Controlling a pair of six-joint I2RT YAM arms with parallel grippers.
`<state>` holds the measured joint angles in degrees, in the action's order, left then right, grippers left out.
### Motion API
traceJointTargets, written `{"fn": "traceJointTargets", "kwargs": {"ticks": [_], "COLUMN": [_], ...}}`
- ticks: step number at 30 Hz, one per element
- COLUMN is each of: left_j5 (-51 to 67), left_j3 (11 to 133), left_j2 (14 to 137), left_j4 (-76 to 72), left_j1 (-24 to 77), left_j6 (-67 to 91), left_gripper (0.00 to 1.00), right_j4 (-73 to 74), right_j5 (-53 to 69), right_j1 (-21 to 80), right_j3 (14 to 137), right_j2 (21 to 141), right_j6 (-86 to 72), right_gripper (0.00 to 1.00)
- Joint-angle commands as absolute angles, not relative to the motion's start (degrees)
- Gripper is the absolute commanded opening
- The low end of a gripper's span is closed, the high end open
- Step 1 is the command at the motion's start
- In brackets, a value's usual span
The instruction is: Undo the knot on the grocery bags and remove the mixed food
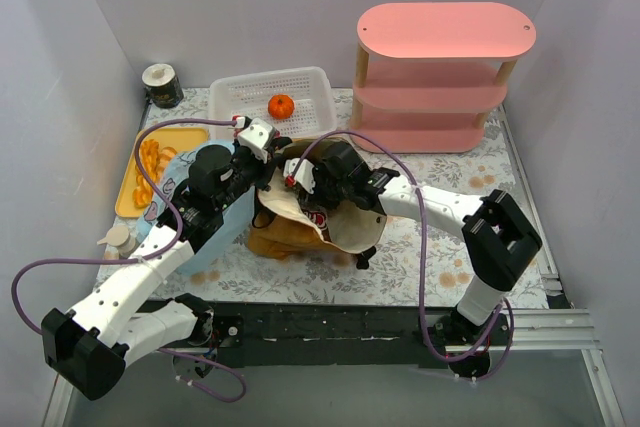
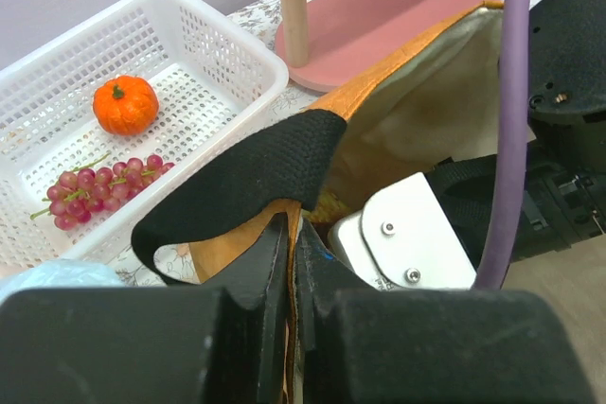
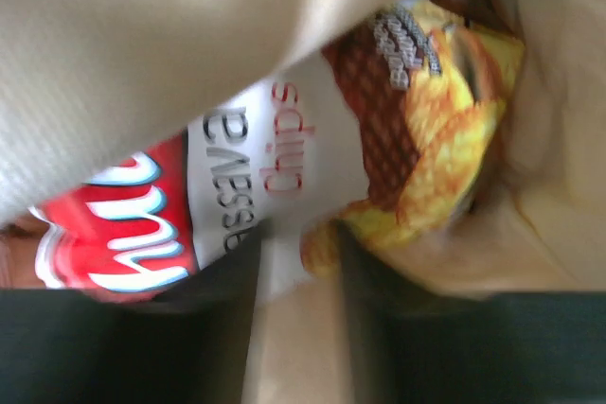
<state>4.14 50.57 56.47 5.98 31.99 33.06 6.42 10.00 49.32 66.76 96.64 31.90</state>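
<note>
The mustard-brown tote (image 1: 283,239) lies open mid-table, showing its cream lining (image 2: 426,111). My left gripper (image 2: 293,245) is shut on the tote's rim just below the black strap handle (image 2: 248,180). My right gripper (image 3: 298,238) is deep inside the tote. Its jaws stand partly apart, with the lower edge of the colourful snack packet (image 3: 284,167) between the fingertips. The pale blue plastic bag (image 1: 172,179) lies under my left arm. A small orange fruit (image 2: 125,104) and grapes (image 2: 93,185) sit in the white basket (image 1: 228,97). Pastry pieces (image 1: 150,159) lie on the yellow tray (image 1: 128,202).
A pink three-tier shelf (image 1: 440,77) stands at the back right, close behind the tote. A dark cup with a white rim (image 1: 161,85) is in the back left corner. White walls close in on both sides.
</note>
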Motion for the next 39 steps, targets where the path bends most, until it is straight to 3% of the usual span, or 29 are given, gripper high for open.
{"fn": "traceJointTargets", "kwargs": {"ticks": [1,2,13,14,16,17,18,19,31,39], "left_j5": [4.92,4.83,5.54,5.80,5.98,6.15,6.15,6.15,6.15,6.94], "left_j3": [49.66,49.22,48.43,48.43,48.52,48.52,48.60,48.69,50.36,51.42], "left_j2": [54.23,53.88,54.23,54.40,54.84,54.93,54.93,55.11,54.67,55.81], "left_j4": [5.45,5.19,5.36,5.19,4.92,5.01,5.10,5.10,8.52,8.61], "left_j1": [32.08,31.99,31.64,31.55,31.46,31.46,31.38,31.38,31.46,31.38], "left_j6": [32.78,32.87,34.45,34.63,34.89,34.89,34.81,34.80,34.28,34.01], "left_gripper": [0.00,0.00,0.00,0.00,0.00,0.00,0.00,0.00,0.00,0.00], "right_j4": [7.90,8.95,20.56,20.83,19.70,18.56,16.98,14.61,-1.21,-6.51], "right_j5": [9.84,10.19,15.99,16.52,16.61,16.00,15.21,14.60,8.17,16.76], "right_j1": [48.87,48.87,48.87,48.87,48.87,48.87,48.87,48.87,49.39,49.48], "right_j3": [67.94,67.50,64.69,63.64,61.97,60.31,59.77,59.59,63.64,63.89], "right_j2": [94.32,92.13,76.74,76.47,76.29,76.46,76.73,77.86,92.62,102.03], "right_j6": [35.68,36.38,39.20,39.20,37.37,36.40,34.99,32.81,26.19,28.55], "right_gripper": [0.24,0.02,0.01,0.05,0.28,0.54,0.94,0.98,0.98,0.98]}}
